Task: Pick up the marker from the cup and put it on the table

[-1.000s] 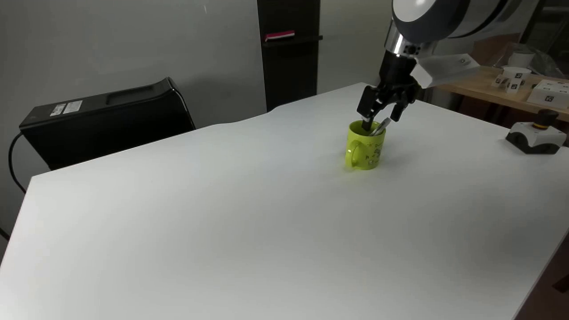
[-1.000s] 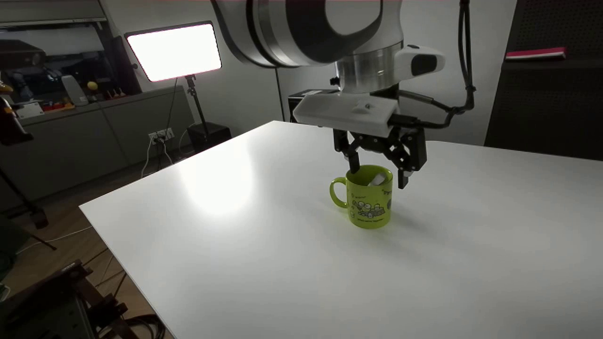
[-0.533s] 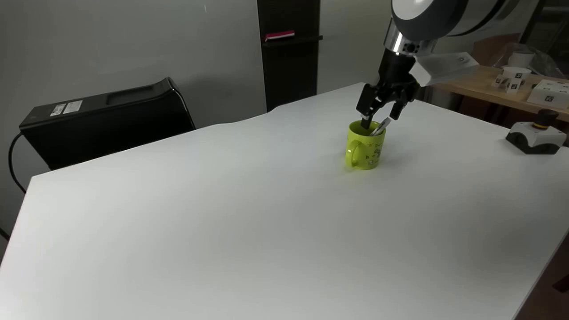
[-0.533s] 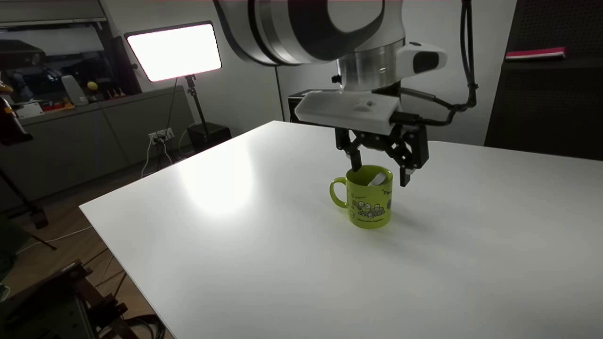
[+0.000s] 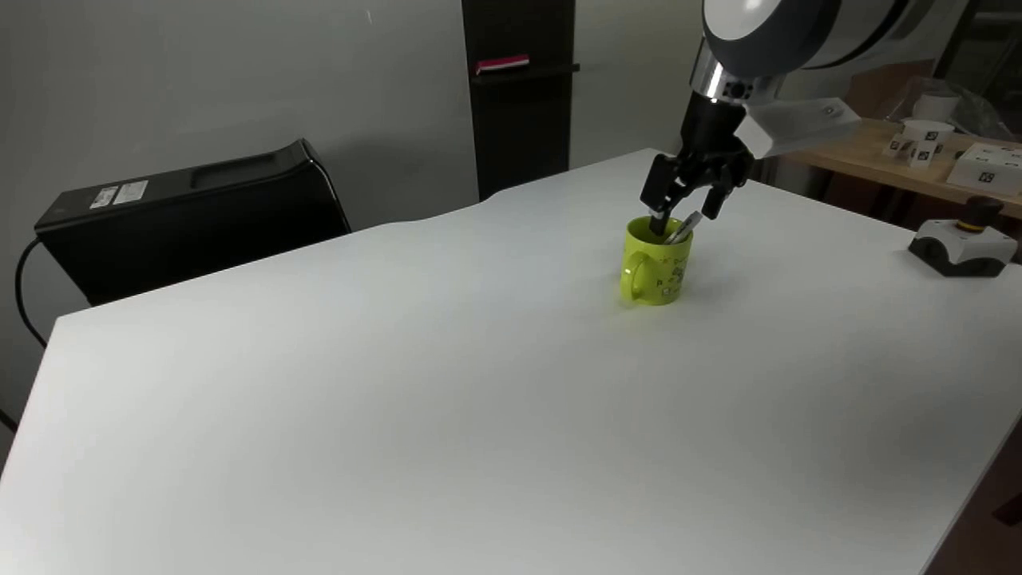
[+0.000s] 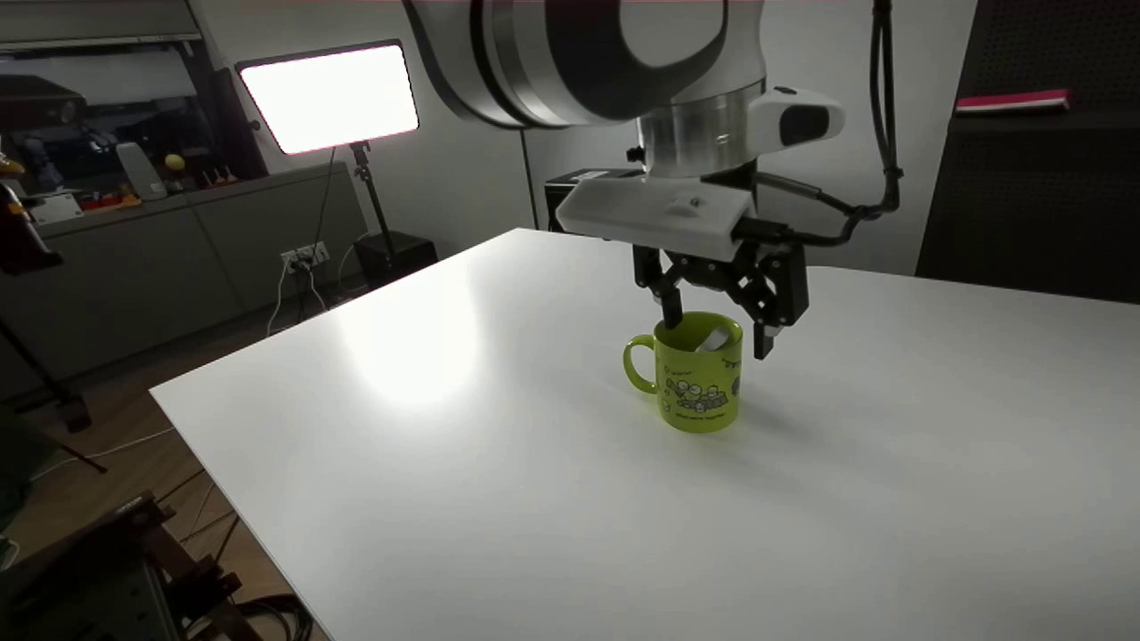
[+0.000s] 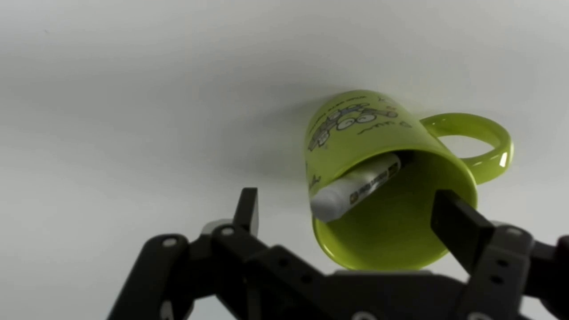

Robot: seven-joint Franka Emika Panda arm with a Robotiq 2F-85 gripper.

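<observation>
The lime-green cup [image 6: 699, 392] stands upright on the white table [image 6: 552, 499]; it also shows in an exterior view [image 5: 659, 271] and in the wrist view [image 7: 355, 120]. The white marker [image 7: 351, 189] leans inside it, its white end at the rim on the side away from the handle. Its lower end is dark and mostly hidden in the cup. My gripper [image 6: 718, 338] is open above the cup, pointing down. One finger [image 7: 460, 222] is at the cup's mouth on the handle side. The opposite finger [image 7: 246, 209] is outside the rim. The marker's end lies between them, apparently untouched.
An emergency-stop button box [image 5: 964, 239] stands at the table's side. A wooden table [image 5: 862, 156] with white cups and boxes is behind it. A black case [image 5: 192, 216] stands beyond the far edge. A bright lamp panel [image 6: 329, 98] is behind the table.
My gripper rose very slightly, then came back down by about as much. It has stayed open. The cup and the marker have not moved.
</observation>
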